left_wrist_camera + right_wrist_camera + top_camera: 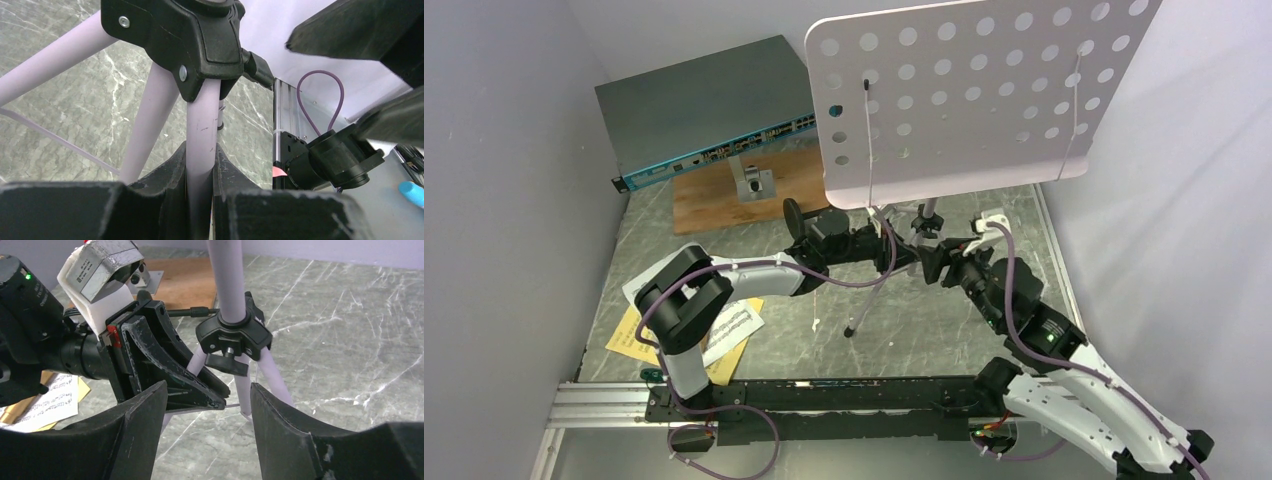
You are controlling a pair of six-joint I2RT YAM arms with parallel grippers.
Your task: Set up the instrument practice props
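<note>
Seen from the top external camera, the music stand [964, 90] is standing upright on the worktop [954, 330], with its perforated desk tilting toward the camera and its legs spreading beneath. The left pincer [886, 250] is meeting the stand low down near the legs, and the right pincer [936, 258] is sitting just beside it on the opposite side. The music sheets [736, 325] are lying flat on the worktop under the left arm, well apart from the desk, so none is resting on it. The microphone and the mic stand cannot be made out with certainty here.

From the left wrist, the left pincer [201, 165] is clenching 1 lilac tube of the stand, probably a leg, just below the black hub [200, 45].

From the right wrist, the right pincer [207, 387] is gaping, its 2 fingers [135, 440] gripping nothing, with the hub [232, 335] lying ahead of the gap.

The stand seems to be up but is likely being steadied or adjusted. Placing the sheets on the desk and mounting the microphone both appear to be left.
</note>
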